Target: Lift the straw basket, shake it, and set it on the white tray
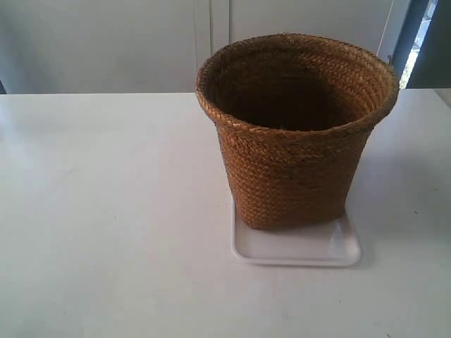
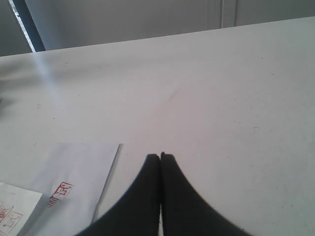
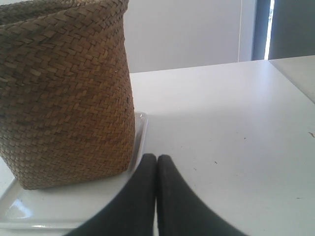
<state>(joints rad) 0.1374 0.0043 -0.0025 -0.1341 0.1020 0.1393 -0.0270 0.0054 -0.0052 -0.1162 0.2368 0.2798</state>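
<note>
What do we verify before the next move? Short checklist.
1. straw basket upright on white tray: ok.
2. Basket base fully inside tray rim, far side hidden: cannot tell.
3. left gripper shut, empty: ok.
4. right gripper shut, empty: ok.
5. Right gripper clear of tray edge: cannot tell.
6. Basket interior empty, too dark: cannot tell.

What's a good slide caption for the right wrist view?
Straw basket standing on the white tray; right gripper close by, jaws shut and empty.
</note>
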